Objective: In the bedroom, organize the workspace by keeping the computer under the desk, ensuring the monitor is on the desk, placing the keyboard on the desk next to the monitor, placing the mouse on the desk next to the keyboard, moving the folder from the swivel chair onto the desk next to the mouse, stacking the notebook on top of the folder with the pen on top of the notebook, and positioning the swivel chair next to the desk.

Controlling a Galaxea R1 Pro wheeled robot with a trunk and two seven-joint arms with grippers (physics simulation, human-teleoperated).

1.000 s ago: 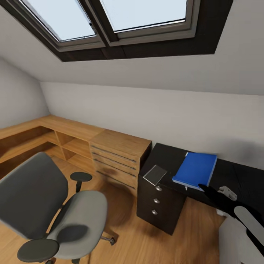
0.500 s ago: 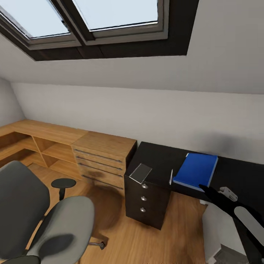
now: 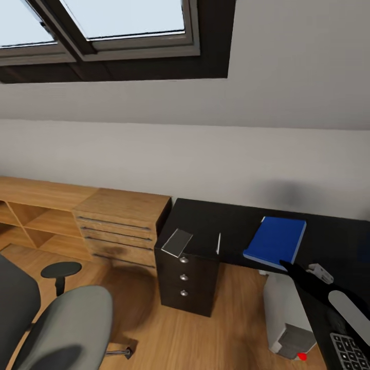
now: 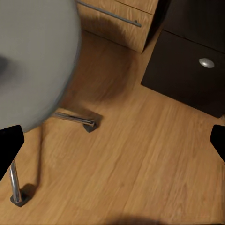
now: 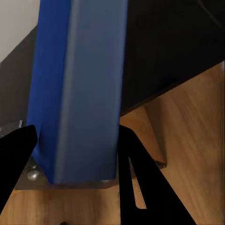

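My right gripper (image 3: 285, 265) is shut on the near edge of the blue folder (image 3: 275, 238), holding it over the front edge of the black desk (image 3: 216, 218); in the right wrist view the folder (image 5: 79, 89) sits between the black fingers (image 5: 136, 173). A flat grey notebook (image 3: 176, 242) and a thin pale pen (image 3: 218, 243) lie on the desk's left end. The white computer (image 3: 285, 303) stands under the desk. Keyboard (image 3: 350, 352) keys show at the lower right. The grey swivel chair (image 3: 67, 329) is at the lower left. My left gripper (image 4: 112, 143) hangs open above the floor beside the chair seat (image 4: 33, 56). Monitor is out of view; the dark mouse shows just above the keyboard.
A light wooden chest (image 3: 121, 226) with bar handles stands against the desk's dark drawers (image 3: 186, 277), and low wooden shelving (image 3: 31, 210) runs left along the wall. Skylights (image 3: 128, 20) sit in the sloped ceiling. Bare wooden floor (image 3: 231, 324) lies between chair and desk.
The camera has turned right, so the chair and the chest have slid leftward in the picture and the computer and keyboard have come into view. The folder stays in my right gripper.
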